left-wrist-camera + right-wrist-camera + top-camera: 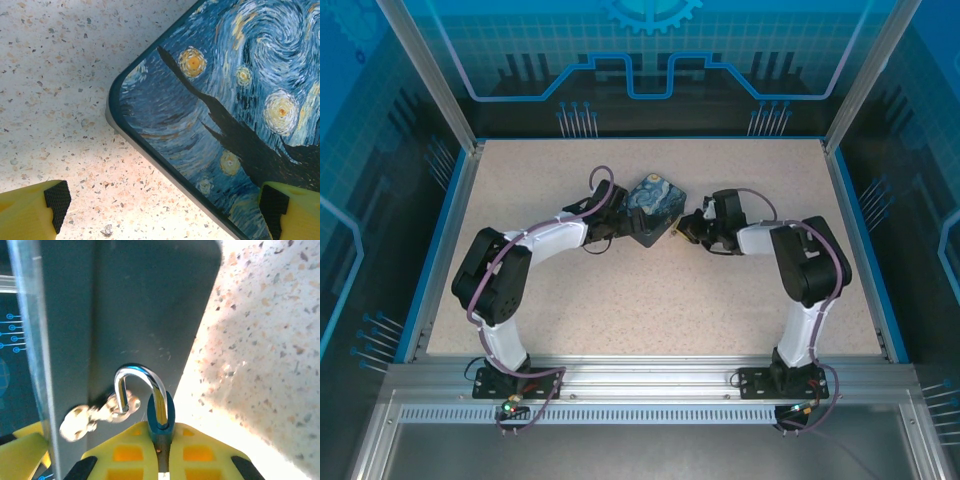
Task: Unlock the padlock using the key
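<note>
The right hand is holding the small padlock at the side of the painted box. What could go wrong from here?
1. The right hand pinches the padlock by its thin body, while its shackle seems clear of the metal loop on the painted box; a bump might twist the padlock out of the grip.
2. The left hand is open, with fingers on either side of the box corner, so the box may slide if pulled.

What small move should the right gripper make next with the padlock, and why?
Probably ease the padlock sideways so the free leg of its shackle slips out of the silvery loop on the painted box. The right gripper is shut on the padlock body, and the shackle looks sprung open and already free of that loop.
</note>
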Robot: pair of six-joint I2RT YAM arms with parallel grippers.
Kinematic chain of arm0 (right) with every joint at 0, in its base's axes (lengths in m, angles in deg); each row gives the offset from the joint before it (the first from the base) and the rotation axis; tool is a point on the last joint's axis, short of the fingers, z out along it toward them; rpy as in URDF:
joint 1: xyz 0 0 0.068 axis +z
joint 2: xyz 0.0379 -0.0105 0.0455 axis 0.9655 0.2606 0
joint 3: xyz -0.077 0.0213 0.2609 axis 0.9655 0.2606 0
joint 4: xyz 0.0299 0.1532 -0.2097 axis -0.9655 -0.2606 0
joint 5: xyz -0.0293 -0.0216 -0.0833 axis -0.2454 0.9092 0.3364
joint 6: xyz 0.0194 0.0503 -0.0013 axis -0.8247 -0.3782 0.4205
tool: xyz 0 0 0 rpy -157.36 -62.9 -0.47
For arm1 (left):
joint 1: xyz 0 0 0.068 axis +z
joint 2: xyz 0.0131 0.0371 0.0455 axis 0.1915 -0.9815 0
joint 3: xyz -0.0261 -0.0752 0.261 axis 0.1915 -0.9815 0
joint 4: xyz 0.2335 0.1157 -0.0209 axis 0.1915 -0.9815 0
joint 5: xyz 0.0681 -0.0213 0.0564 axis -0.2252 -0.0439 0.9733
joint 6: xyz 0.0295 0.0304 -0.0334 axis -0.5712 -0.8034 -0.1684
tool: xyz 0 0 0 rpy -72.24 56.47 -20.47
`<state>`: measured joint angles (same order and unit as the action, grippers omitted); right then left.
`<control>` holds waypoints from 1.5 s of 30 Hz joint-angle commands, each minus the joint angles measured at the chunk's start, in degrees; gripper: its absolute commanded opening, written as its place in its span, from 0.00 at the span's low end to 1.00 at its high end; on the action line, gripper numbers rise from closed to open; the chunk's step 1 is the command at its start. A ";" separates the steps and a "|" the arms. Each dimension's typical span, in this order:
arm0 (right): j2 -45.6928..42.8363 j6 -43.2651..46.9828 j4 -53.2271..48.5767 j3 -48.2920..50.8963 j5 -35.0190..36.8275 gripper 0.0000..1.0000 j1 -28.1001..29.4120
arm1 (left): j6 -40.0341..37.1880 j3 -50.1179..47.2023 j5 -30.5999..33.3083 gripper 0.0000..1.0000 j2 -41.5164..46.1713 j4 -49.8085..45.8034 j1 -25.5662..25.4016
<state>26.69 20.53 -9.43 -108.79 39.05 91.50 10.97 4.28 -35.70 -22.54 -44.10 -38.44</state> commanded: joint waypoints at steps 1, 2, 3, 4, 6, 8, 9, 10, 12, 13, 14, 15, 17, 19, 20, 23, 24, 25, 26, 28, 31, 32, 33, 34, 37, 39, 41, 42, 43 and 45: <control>-4.52 2.63 -1.77 1.69 0.39 0.00 -1.26 | -1.30 -0.09 -0.04 0.99 -2.35 -6.57 -0.29; -5.42 3.17 -2.43 1.71 0.53 0.00 -1.37 | -1.34 0.08 -0.09 0.99 -2.09 -6.58 -0.34; -6.42 3.62 -2.59 3.62 0.49 0.00 -1.55 | -1.37 0.16 -0.29 0.99 -1.76 -6.54 -0.25; -7.23 3.94 -2.64 4.27 0.37 0.00 -1.71 | -1.47 0.26 -0.45 0.99 -1.23 -6.58 -0.30; -8.90 4.42 -4.51 5.58 0.23 0.00 -1.92 | -1.44 0.35 -0.72 0.99 -0.31 -6.54 -0.28; -10.47 4.93 -4.96 7.19 -0.24 0.00 -1.95 | -1.35 0.45 -0.80 0.99 0.98 -6.62 -0.29; -11.11 5.12 -5.15 7.94 -0.40 0.00 -1.99 | -1.35 0.51 -0.91 0.99 1.59 -6.66 -0.29; -11.73 5.09 -5.32 8.90 -0.51 0.00 -1.98 | -1.32 0.54 -0.99 0.99 2.30 -6.69 -0.29; -13.00 4.93 -5.06 10.58 -1.11 0.00 -1.86 | -1.26 0.58 -1.28 0.99 3.92 -6.79 -0.26; -13.52 4.95 -4.97 11.27 -1.39 0.00 -1.67 | -1.26 0.63 -1.44 0.99 4.56 -6.89 -0.28; -14.23 5.09 -5.22 11.91 -1.62 0.00 -1.45 | -1.26 0.79 -1.60 0.99 5.21 -7.12 -0.29; -14.93 5.38 -5.59 12.61 -1.69 0.00 -1.10 | -1.26 0.89 -1.64 0.99 5.94 -7.40 -0.26; -16.54 6.27 -6.64 13.58 -2.11 0.00 -0.08 | -1.26 0.73 -1.80 0.99 7.49 -7.74 -0.28; -18.46 7.63 -8.55 14.38 -2.07 0.00 1.07 | -1.17 0.46 -1.79 0.99 9.33 -8.13 -0.28; -19.51 8.13 -9.52 14.87 -2.03 0.00 1.75 | -1.08 0.22 -1.78 0.99 10.34 -8.32 -0.25; -22.22 8.96 -10.96 16.55 -2.52 0.00 3.60 | -0.70 -0.57 -1.94 0.99 13.28 -8.78 -0.28; -22.83 9.22 -11.58 17.00 -2.50 0.00 4.17 | -0.50 -0.84 -2.09 0.99 14.19 -8.94 -0.28; -23.53 9.48 -12.02 17.48 -2.63 0.00 4.98 | -0.31 -1.12 -2.19 0.99 15.32 -9.26 -0.27; -24.16 9.60 -12.33 17.96 -2.73 0.00 5.94 | -0.14 -1.57 -2.49 0.99 16.42 -9.42 -0.28; -25.13 9.47 -12.50 18.83 -2.60 0.00 7.80 | 0.31 -2.54 -2.82 0.99 18.59 -9.63 -0.29; -26.30 9.07 -12.50 19.64 -1.95 0.00 10.96 | 0.66 -4.13 -3.18 0.99 21.73 -10.30 -0.25; -26.50 8.89 -12.44 19.86 -1.70 0.00 11.86 | 0.76 -4.72 -3.20 0.99 22.76 -10.56 -0.29; -26.59 8.71 -12.26 20.06 -1.51 0.00 12.56 | 0.77 -5.35 -3.15 0.99 23.79 -10.75 -0.26; -26.49 8.68 -12.01 20.29 -1.35 0.00 12.93 | 0.85 -5.79 -3.19 0.99 24.57 -10.86 -0.28; -25.88 9.42 -12.45 20.93 -0.57 0.00 12.85 | 1.20 -7.13 -2.63 0.99 26.60 -11.14 -0.27; -24.91 10.21 -12.79 21.13 -0.51 0.00 11.85 | 1.31 -7.52 -2.50 0.99 27.40 -11.51 -0.28; -23.98 10.92 -12.94 21.37 -0.49 0.00 10.32 | 1.20 -7.70 -2.41 0.99 27.87 -11.94 -0.28; -23.50 11.24 -12.92 21.40 -0.79 0.00 9.35 | 1.16 -7.76 -2.39 0.99 28.06 -12.08 -0.28; -23.11 11.74 -12.95 21.40 -1.20 0.00 8.19 | 1.11 -7.93 -2.31 0.99 28.28 -12.23 -0.28; -22.93 12.76 -14.36 21.15 -1.11 0.00 6.00 | 1.19 -8.15 -2.17 0.99 28.89 -12.29 -0.29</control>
<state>3.08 30.72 -21.72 -87.85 37.96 100.19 11.39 -2.89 -37.67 4.45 -54.66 -38.44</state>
